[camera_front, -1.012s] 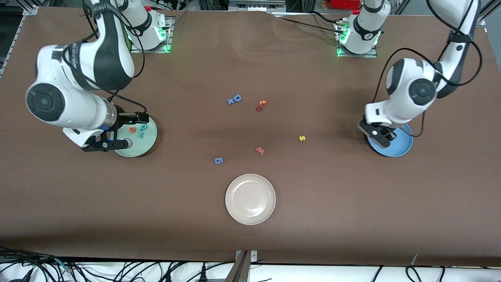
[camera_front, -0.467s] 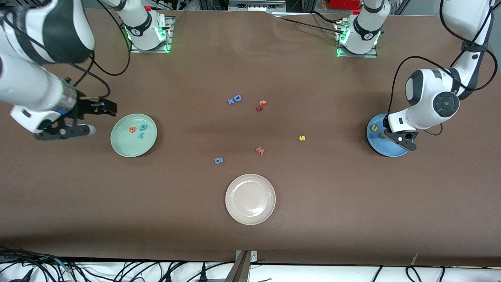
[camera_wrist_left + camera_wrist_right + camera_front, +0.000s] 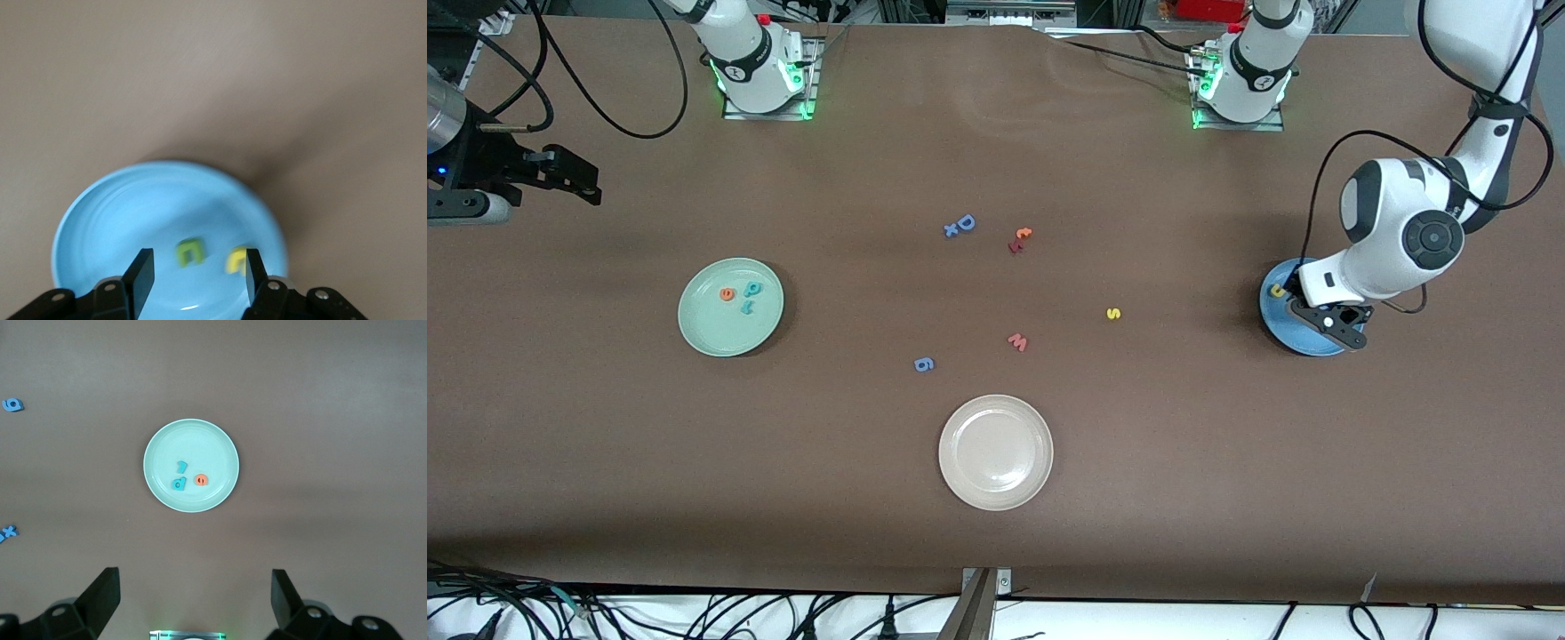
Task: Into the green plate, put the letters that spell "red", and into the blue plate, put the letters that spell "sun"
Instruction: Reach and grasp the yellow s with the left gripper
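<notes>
The blue plate (image 3: 1282, 318) is half hidden under the left gripper (image 3: 193, 272), whose fingers are parted, holding nothing, above a green n (image 3: 190, 252) and yellow u (image 3: 236, 260) in it. A yellow s (image 3: 1112, 313) lies on the table (image 3: 996, 551) nearby. The right gripper (image 3: 193, 595), cut off at the table's end, is wide open and empty; the green plate (image 3: 703, 333) holds r, e, d.

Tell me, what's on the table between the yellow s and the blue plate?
Nothing. In the front view only bare brown table lies between the yellow s and the blue plate.

place: robotics lab | evidence: bolted arm bases (image 3: 763, 67), cables (image 3: 720, 613) (loose), brown table (image 3: 996, 533)
</notes>
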You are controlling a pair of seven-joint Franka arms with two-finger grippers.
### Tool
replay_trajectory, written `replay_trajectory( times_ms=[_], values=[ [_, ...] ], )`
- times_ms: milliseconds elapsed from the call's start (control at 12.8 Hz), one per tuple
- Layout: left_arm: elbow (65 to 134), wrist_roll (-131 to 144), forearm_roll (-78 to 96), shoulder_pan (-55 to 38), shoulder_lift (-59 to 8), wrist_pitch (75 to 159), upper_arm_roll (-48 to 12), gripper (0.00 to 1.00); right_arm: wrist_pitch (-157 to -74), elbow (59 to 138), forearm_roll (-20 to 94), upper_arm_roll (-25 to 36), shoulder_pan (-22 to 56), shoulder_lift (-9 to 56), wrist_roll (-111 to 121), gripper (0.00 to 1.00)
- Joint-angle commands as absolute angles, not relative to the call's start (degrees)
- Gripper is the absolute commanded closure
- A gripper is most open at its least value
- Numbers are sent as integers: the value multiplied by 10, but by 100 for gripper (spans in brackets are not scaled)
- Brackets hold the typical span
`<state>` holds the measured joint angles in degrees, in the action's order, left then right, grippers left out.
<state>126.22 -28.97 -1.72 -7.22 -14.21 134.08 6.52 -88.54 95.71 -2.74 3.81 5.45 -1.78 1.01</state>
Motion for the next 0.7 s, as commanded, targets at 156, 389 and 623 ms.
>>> replay_trajectory(
  times_ms=[156,389,623],
  values=[
    [1234,-90,50,-183,-138,1322,66,36,-889,957,-1,61,44,-7,12,0],
    [1174,-17,61,-231,-190,1329,67,36,-891,961,-2,5,11,-12,6,0],
    [1154,73,104,-271,-225,1353,67,37,-902,962,-3,-9,-9,-12,5,0]
  ],
)
